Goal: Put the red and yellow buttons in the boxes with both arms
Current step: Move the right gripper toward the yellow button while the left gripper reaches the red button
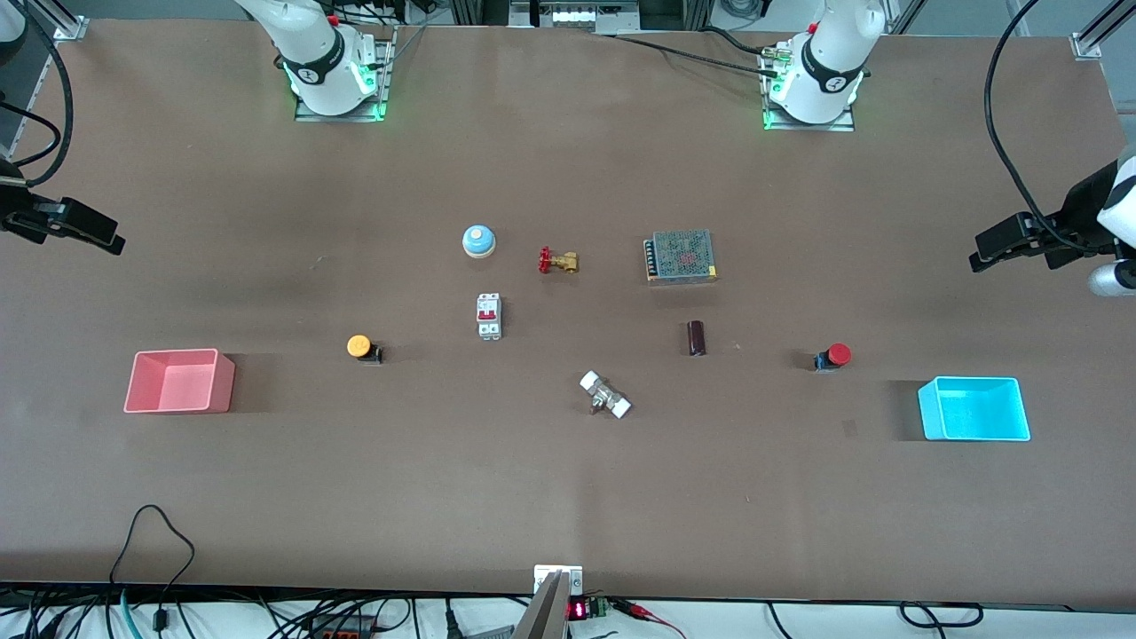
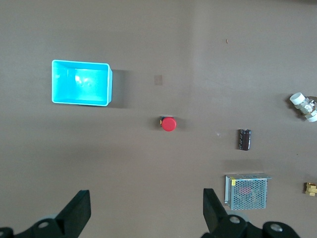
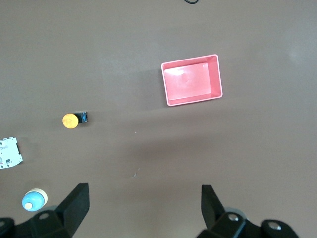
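The red button (image 1: 834,356) lies on the table toward the left arm's end, beside the cyan box (image 1: 976,410). The yellow button (image 1: 360,347) lies toward the right arm's end, beside the pink box (image 1: 182,383). Both boxes are empty. My left gripper (image 1: 981,256) hangs open and empty over the table's edge at its own end. Its wrist view shows the open fingers (image 2: 146,198), the red button (image 2: 168,123) and the cyan box (image 2: 80,83). My right gripper (image 1: 114,240) hangs open and empty at its end. Its wrist view shows the fingers (image 3: 143,193), the yellow button (image 3: 71,120) and the pink box (image 3: 192,80).
Mid-table lie a blue-and-white bell (image 1: 478,240), a brass valve with a red handle (image 1: 557,261), a white circuit breaker (image 1: 489,316), a meshed power supply (image 1: 681,256), a dark cylinder (image 1: 697,338) and a white-ended metal fitting (image 1: 605,395).
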Available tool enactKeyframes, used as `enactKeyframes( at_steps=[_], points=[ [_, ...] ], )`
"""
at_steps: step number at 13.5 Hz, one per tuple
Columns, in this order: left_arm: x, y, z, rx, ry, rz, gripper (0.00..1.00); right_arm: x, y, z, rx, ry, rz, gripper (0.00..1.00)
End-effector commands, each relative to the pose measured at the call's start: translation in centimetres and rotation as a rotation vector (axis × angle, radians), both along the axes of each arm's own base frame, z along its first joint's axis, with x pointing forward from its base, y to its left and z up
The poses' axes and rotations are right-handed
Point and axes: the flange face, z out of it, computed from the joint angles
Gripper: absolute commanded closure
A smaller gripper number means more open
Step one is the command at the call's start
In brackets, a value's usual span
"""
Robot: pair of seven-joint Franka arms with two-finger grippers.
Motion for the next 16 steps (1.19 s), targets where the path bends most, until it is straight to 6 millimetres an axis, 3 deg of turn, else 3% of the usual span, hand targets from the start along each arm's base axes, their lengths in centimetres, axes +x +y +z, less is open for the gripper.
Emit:
enactKeyframes(
  at_steps=[1,3,6,9,11,16],
  points=[
    [-1.3,0.1,0.4,0.013,0.008,-0.013,0.0,0.1,0.7,-0.2,0.023,-0.002,-0.007,0.0],
    [-0.8,-0.5,0.3,0.014,0.0,-0.024,0.0,0.6,0.6,-0.7,0.069,0.0,-0.009,0.0],
    [0.0,-3.1,-1.2,0.007,0.03,-0.058,0.0,0.8,0.8,-1.0,0.087,0.004,-0.008,0.0],
    [2.6,-2.9,-7.1,-0.012,0.119,-0.063,0.0,1.1,0.8,-2.3,0.082,0.035,-0.006,0.0],
    [3.6,-5.0,-10.5,0.0,0.162,-0.098,0.0,1.3,1.2,-3.2,0.083,0.054,0.001,0.0],
    [3.1,-6.9,-19.3,-0.049,0.164,-0.1,0.0,2.5,2.1,-6.1,0.083,0.097,0.014,0.0]
  ],
)
